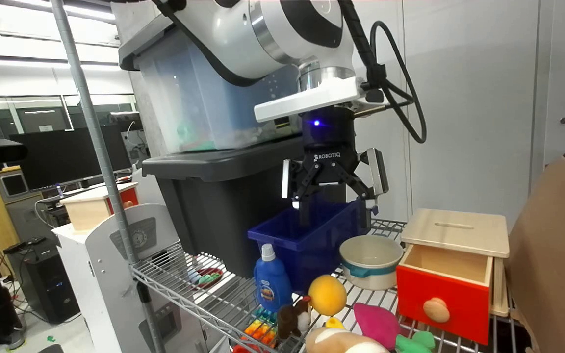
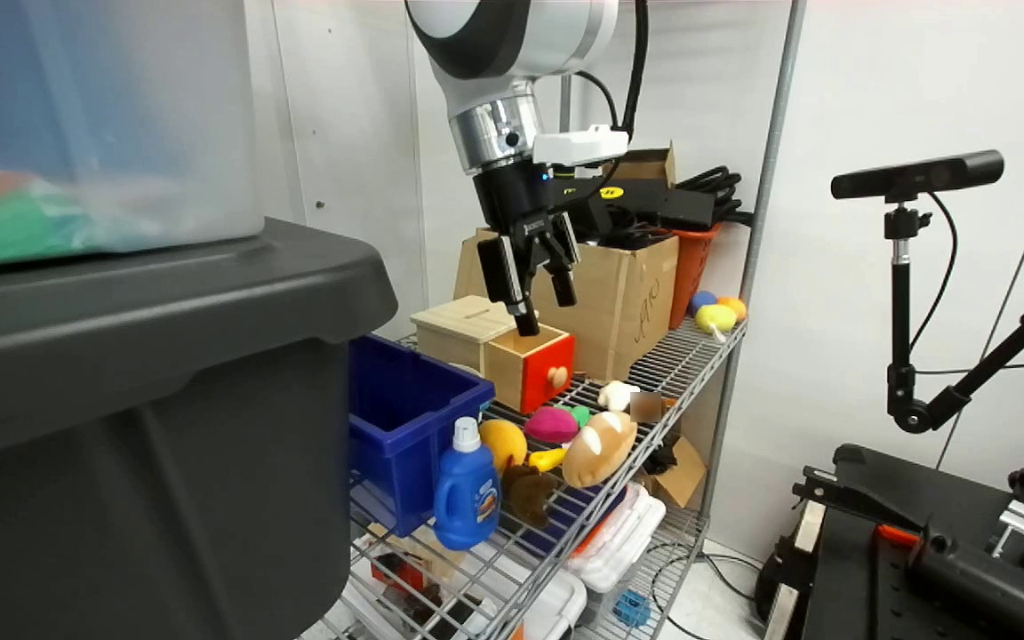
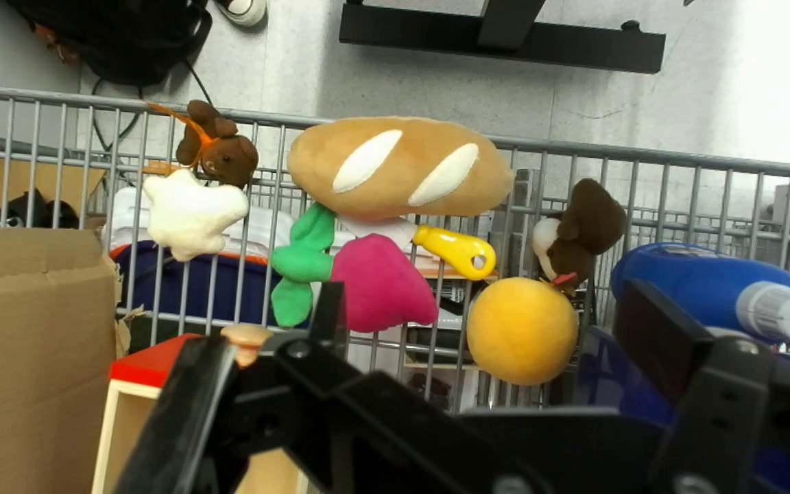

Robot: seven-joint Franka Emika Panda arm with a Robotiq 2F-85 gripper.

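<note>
My gripper [image 1: 334, 215] hangs above the wire shelf with its jaws wide apart, holding nothing. In the wrist view a round orange plush [image 3: 522, 331] shows between the fingers, well below them. Left of it lies a magenta plush beet [image 3: 382, 285] with green leaves, and above that a yellow handle [image 3: 455, 251]. A plush bread loaf [image 3: 402, 167] sits near the shelf's front edge. The blue bin [image 2: 423, 404], blue detergent bottle [image 2: 468, 489] and brown-and-white plush animal [image 3: 583, 226] are close by. A wooden box [image 1: 454, 233] has its red-fronted drawer [image 1: 442, 299] pulled out.
A cream pot [image 1: 371, 262] stands between bin and wooden box. Large black tote [image 1: 214, 206] rises beside the bin; a cardboard box [image 2: 623, 302] flanks the wooden box. A white star plush [image 3: 193, 214] and brown plush bear [image 3: 220, 147] lie near the shelf's front rail [image 3: 669, 158].
</note>
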